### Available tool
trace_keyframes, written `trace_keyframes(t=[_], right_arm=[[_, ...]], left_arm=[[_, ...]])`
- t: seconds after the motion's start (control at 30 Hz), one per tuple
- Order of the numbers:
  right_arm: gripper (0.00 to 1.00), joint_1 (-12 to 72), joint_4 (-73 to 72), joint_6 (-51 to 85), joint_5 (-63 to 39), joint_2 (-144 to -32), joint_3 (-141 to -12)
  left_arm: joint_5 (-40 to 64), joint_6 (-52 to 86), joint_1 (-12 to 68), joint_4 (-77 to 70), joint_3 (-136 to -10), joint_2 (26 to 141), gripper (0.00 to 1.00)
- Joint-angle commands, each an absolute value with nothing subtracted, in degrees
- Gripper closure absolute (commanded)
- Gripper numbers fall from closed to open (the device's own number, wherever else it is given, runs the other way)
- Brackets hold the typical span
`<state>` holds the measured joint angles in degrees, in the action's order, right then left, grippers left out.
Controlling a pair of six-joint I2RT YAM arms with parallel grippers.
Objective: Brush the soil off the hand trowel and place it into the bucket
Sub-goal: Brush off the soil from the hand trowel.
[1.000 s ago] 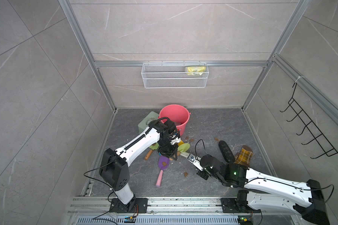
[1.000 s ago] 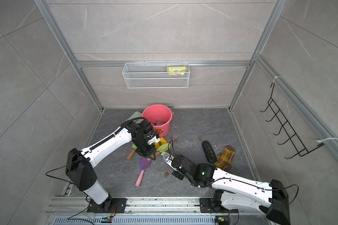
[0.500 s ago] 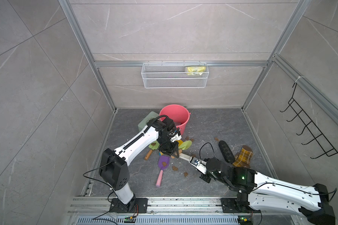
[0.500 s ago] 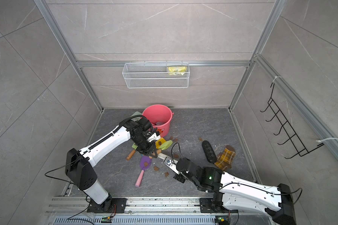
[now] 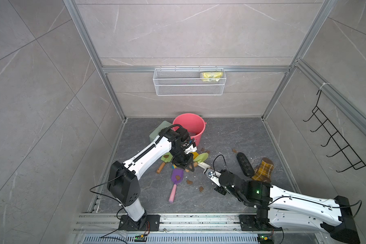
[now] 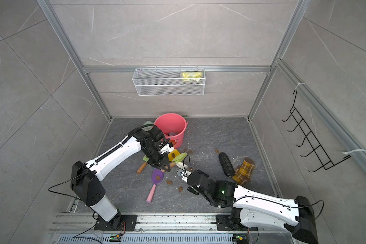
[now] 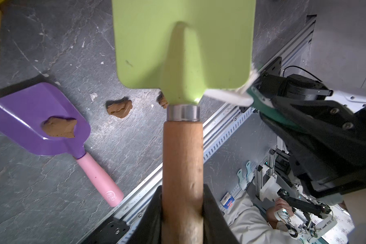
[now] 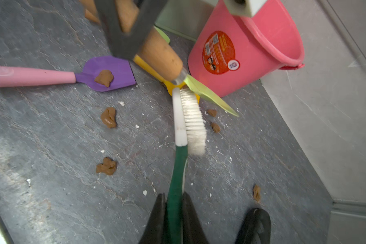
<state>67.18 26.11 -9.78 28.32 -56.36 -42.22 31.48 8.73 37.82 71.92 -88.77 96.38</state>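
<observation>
Nearest the rail, the right hand (image 8: 173, 203) is clamped on the brush (image 8: 193, 122), its bristles against the trowel (image 7: 184, 52) blade by the neck. The left hand (image 7: 182, 213) grips the trowel's wooden handle, holding it off the floor (image 8: 51, 147), where soil (image 8: 108, 117) lies. The bucket (image 8: 262, 46) stands just beyond, by the back edge. The trowel's length runs across its front, so the left hand looks best placed.

Tally: 4 toy trowels (image 5: 174, 173), 8 soil lumps (image 5: 189, 181) visible.
1 bucket (image 8: 251, 52), 1 brush (image 8: 193, 120), 1 tissue box (image 5: 156, 132), 1 black case (image 5: 244, 164), 1 wire basket (image 5: 188, 88), 1 yellow packet (image 5: 211, 76).
</observation>
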Motion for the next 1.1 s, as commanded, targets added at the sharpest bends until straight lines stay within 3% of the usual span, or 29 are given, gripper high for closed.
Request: trace_keyframes(t=[0.0,0.23,0.53,0.77,1.07], right_arm=[[1.0,67.14,29.64,-6.38,29.88,-56.78,-43.1],[1.0,68.93,25.77,-10.2,22.5,-54.06,-43.15],[1.0,68.73,23.64,-12.77,30.73,-56.89,-44.14],[1.0,66.21,25.37,-7.48,32.43,-57.92,-42.5],[1.0,69.31,22.04,-11.85,22.82,-55.91,-41.22]], left_arm=[[30.64,8.31,37.75,74.19,-91.58,95.28,1.0],[28.84,8.23,37.89,74.97,-90.83,96.98,1.0],[29.09,7.65,39.46,75.75,-89.21,97.82,1.0],[28.3,7.45,39.29,75.65,-90.58,97.1,1.0],[31.37,8.61,38.19,73.92,-90.48,96.98,1.0]])
